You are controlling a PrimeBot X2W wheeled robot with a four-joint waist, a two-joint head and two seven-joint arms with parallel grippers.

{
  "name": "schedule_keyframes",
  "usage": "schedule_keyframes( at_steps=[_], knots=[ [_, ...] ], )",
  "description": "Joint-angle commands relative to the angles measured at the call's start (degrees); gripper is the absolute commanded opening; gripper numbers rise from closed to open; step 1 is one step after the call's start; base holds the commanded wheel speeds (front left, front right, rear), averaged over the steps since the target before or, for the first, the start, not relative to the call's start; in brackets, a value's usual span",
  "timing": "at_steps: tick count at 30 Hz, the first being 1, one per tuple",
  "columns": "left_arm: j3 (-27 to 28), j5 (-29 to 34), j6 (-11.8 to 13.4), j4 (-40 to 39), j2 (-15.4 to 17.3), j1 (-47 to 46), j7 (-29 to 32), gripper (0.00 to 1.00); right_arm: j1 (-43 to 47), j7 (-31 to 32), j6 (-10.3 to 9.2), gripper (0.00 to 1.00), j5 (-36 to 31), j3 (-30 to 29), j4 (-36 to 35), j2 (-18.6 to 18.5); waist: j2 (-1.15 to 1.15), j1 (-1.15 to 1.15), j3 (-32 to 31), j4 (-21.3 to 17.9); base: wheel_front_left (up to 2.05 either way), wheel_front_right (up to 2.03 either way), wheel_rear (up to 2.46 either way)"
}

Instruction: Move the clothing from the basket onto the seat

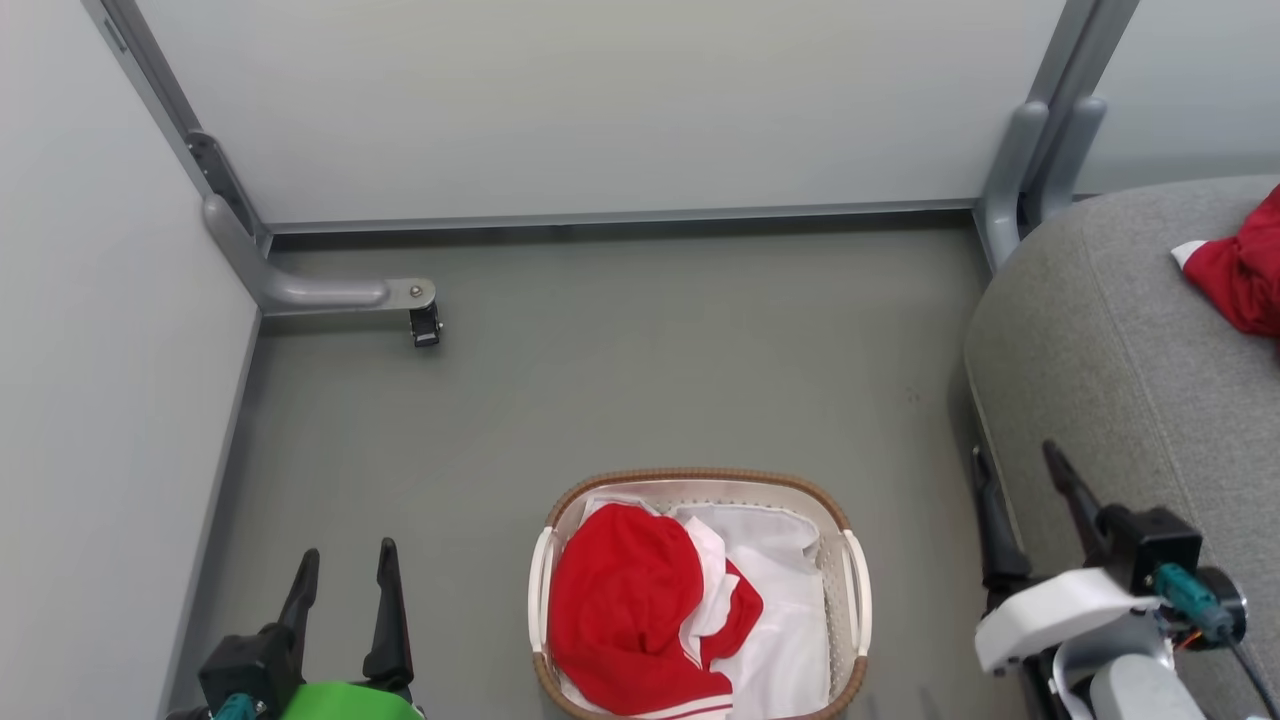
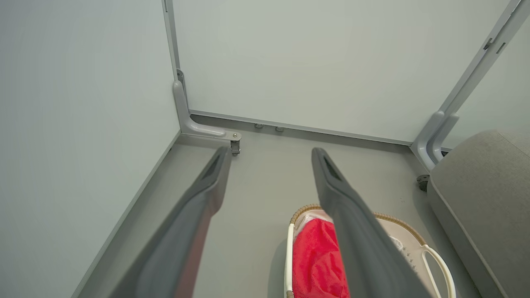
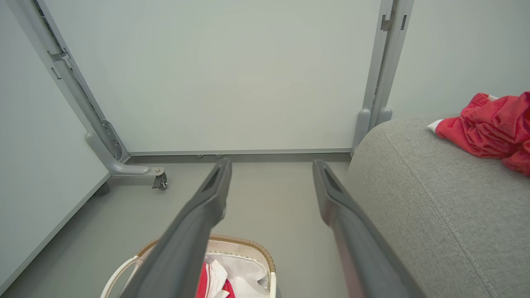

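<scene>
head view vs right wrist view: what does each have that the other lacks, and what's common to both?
Head view's extras: the left gripper, fingers apart, and the basket as a full oval with most of the red clothing inside it. Right wrist view's extras: a wider stretch of the red garment lying on the seat, which the head view cuts off at its edge. Shared: basket, seat, that garment, the open right gripper and the frame's caster.
</scene>
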Motion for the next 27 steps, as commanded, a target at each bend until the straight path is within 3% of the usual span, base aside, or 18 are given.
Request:
schedule_keyframes(
  at_steps=[1, 10, 27],
  knots=[
    [0.74, 0.94, -0.55, 0.09, -0.21, 0.71, -0.04, 1.00, 1.29, -0.27, -0.08, 1.00, 0.40, 0.78, -0.17, -0.23, 0.00, 0.01, -0.72, 0.08, 0.00, 0.00, 0.00],
    [2.38, 3.41, -3.25, 1.57, -1.87, -0.64, -0.04, 1.00, 2.47, -0.27, -0.08, 1.00, -0.33, 4.03, 0.07, -0.24, 0.00, 0.01, -0.92, -0.37, 0.00, 0.00, 0.00],
    [4.49, 5.80, -4.88, 2.60, -3.24, -0.77, -0.04, 1.00, 2.92, -0.27, -0.08, 1.00, -0.13, 5.04, 1.39, -0.22, 0.00, 0.01, -1.36, -0.70, 0.00, 0.00, 0.00]
  ],
)
